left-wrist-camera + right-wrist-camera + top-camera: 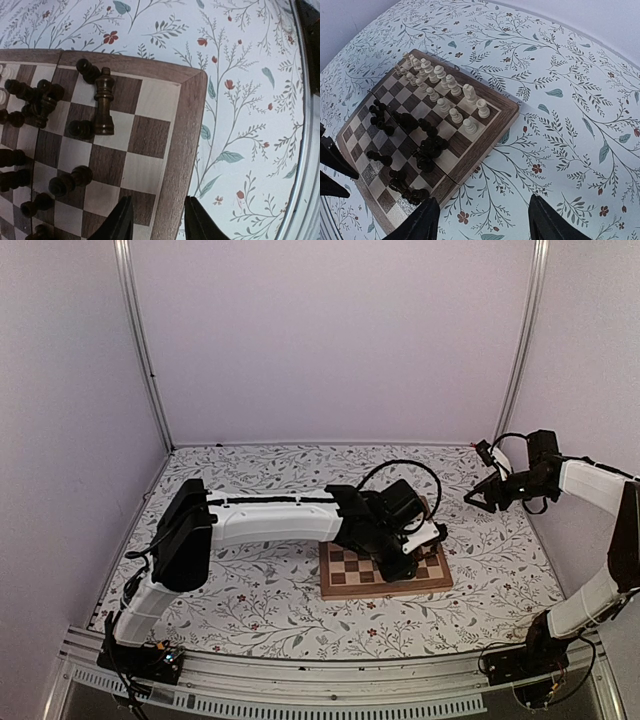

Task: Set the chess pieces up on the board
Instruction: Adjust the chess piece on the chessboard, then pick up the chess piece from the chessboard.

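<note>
Upper left of right wrist view: 1 board (pixel 506 109) | pale pieces (pixel 454 86) in 2 rows | dark pieces (pixel 434 146) jumbled, count unclear | left gripper (pixel 158 199) spread, empty | right gripper (pixel 482 198) spread, empty

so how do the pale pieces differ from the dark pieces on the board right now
The pale pieces stand upright in two tidy rows along one edge of the board; the dark pieces are scattered over the other half, several lying on their sides. Pale pieces are cream, dark pieces brown-black. Both sets sit on the board.
</note>
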